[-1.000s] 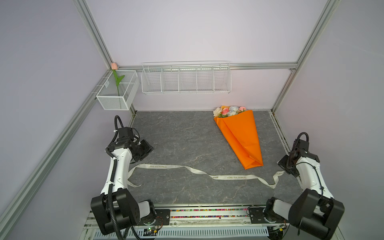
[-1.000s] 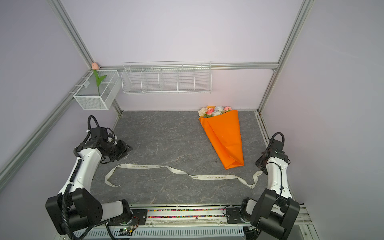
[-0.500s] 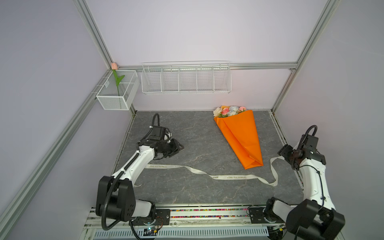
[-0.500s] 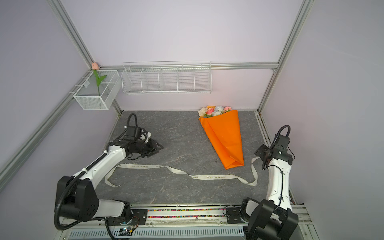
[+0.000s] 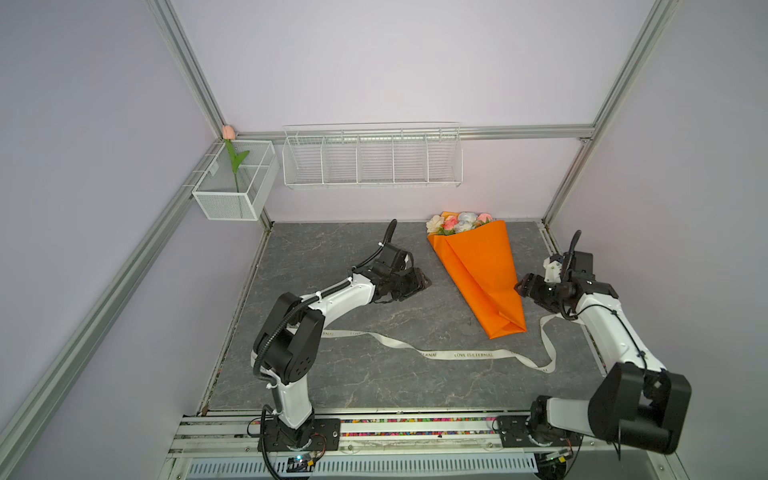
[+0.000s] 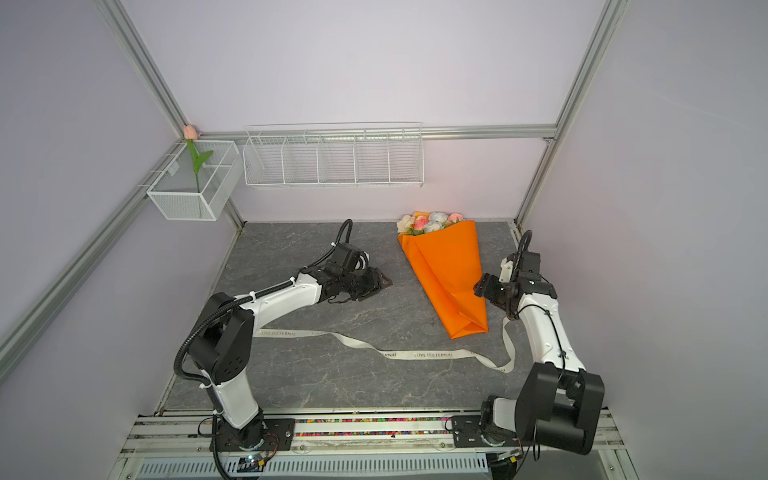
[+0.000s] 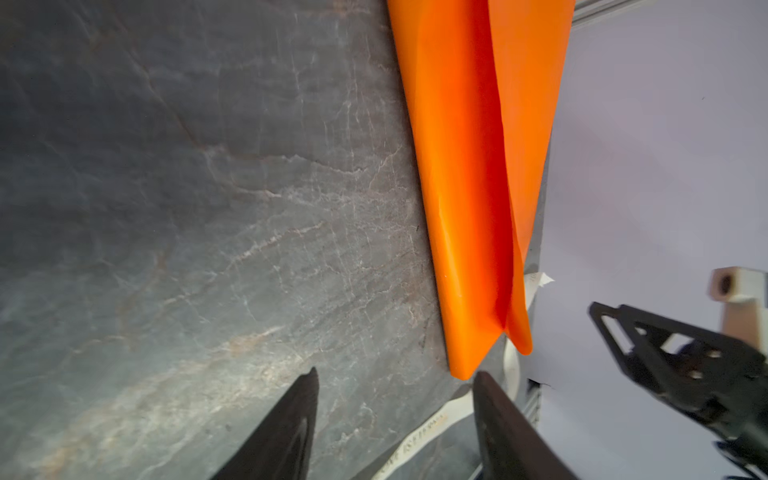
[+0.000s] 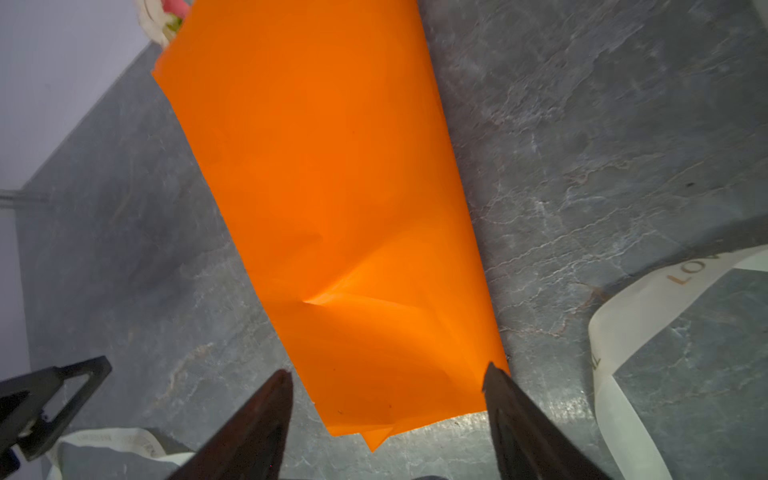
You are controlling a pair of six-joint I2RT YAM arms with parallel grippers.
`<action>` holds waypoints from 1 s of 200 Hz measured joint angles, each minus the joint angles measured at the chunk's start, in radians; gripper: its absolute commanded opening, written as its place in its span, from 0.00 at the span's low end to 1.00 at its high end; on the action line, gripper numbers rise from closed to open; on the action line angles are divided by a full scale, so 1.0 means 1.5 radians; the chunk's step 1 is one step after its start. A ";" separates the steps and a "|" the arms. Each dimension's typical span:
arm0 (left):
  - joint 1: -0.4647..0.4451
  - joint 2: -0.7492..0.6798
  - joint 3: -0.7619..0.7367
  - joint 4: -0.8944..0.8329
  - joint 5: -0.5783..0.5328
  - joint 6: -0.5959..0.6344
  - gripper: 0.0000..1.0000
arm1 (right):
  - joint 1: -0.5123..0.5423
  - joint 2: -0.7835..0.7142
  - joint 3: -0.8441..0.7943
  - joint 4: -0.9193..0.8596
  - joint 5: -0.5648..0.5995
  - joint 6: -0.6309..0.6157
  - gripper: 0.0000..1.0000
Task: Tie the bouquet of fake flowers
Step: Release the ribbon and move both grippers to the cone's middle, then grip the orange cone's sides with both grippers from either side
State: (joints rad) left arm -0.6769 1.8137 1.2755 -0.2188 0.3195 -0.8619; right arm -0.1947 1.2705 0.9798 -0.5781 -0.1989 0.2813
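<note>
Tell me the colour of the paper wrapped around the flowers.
Plain orange paper, clearest in the right wrist view.

1. Left arm (image 5: pixel 336 297) and right arm (image 5: pixel 606 328): white link shells, bulky black joint housings.
2. Black corrugated cable (image 5: pixel 390 232) runs along each arm, held by white ties.
3. Left claw (image 7: pixel 395 374) and right claw (image 8: pixel 386 374): black, with tapered, pointed fingers (image 7: pixel 286 428).
4. Black base plates (image 5: pixel 328 432), screws visible.
</note>
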 measured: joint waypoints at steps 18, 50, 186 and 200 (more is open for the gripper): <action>0.017 -0.018 -0.032 0.049 -0.028 -0.002 0.99 | 0.000 -0.050 -0.009 0.037 0.048 0.010 0.89; 0.078 -0.008 -0.084 0.130 -0.019 -0.037 0.99 | -0.019 -0.019 0.008 0.060 0.050 0.009 0.95; -0.013 0.325 0.264 0.198 0.113 -0.179 0.92 | -0.058 0.384 0.173 0.086 -0.174 0.030 0.91; -0.016 0.350 0.299 0.187 0.115 -0.188 0.92 | -0.052 0.409 0.195 0.084 -0.170 0.023 0.93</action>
State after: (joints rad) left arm -0.7013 2.3383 1.7241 0.0624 0.4919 -1.1439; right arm -0.2729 1.8839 1.2716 -0.4522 -0.4545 0.3157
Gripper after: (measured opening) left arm 0.915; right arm 0.920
